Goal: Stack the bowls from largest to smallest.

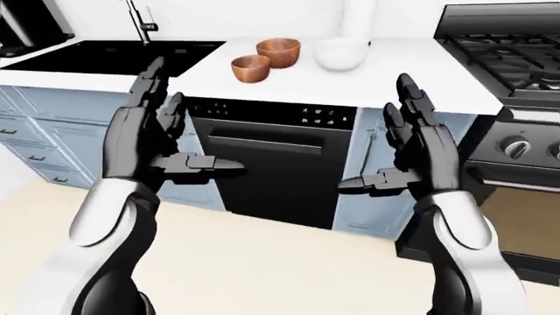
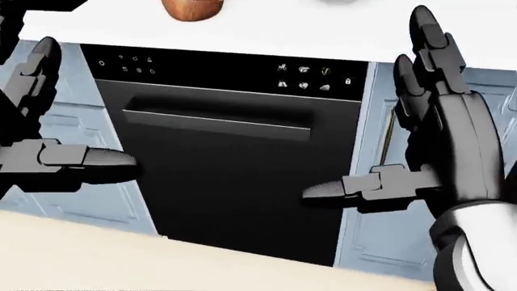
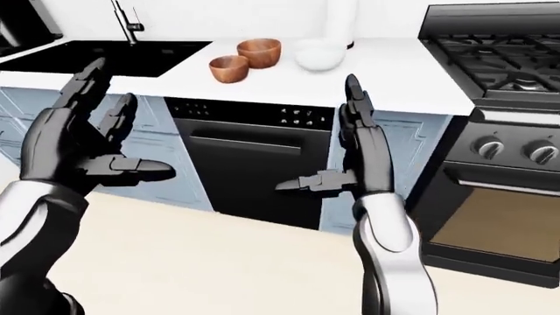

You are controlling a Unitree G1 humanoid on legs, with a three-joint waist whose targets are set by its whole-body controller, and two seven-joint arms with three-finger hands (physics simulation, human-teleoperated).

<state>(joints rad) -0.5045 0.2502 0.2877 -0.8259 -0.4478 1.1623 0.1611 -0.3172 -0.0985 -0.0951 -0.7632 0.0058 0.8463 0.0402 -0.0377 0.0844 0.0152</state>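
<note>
On the white counter (image 1: pixel 289 82) above the black dishwasher (image 1: pixel 276 167), near the top of the left-eye view, you've got three bowls. Small brown bowl (image 1: pixel 250 68) sits nearest the counter's edge: wood-toned, glossy, rounded sides, upright, open side up. Just beside it, up and to the right, is a bigger brown bowl (image 1: pixel 278 52), same wood colour, deeper, also upright. The two look close or touching; you can't tell which. Right of those is a white bowl (image 1: pixel 339 54), wider and rounder, plain glossy white, apart from the bigger brown one. All three sit separately, nothing nested. A white upright object (image 1: pixel 357 20) stands behind the white bowl, cut off by the top of the view.

Your left hand (image 1: pixel 149 141) is raised below counter level, fingers spread straight up, thumb sticking out sideways to the right, holding nothing. Your right hand (image 1: pixel 415 154) mirrors it, fingers extended upward, thumb pointing left, also holding nothing. Both hands are well short of the bowls, palms facing each other across the dishwasher.

Black sink (image 1: pixel 105 56) with a faucet (image 1: pixel 138 20) sits left of the bowls; the stove (image 1: pixel 507 49) with knobs is at the right. Blue cabinets (image 1: pixel 52 138) flank the dishwasher. The head view shows the dishwasher's panel, the hands, and the bottom of the small brown bowl at the top edge.
</note>
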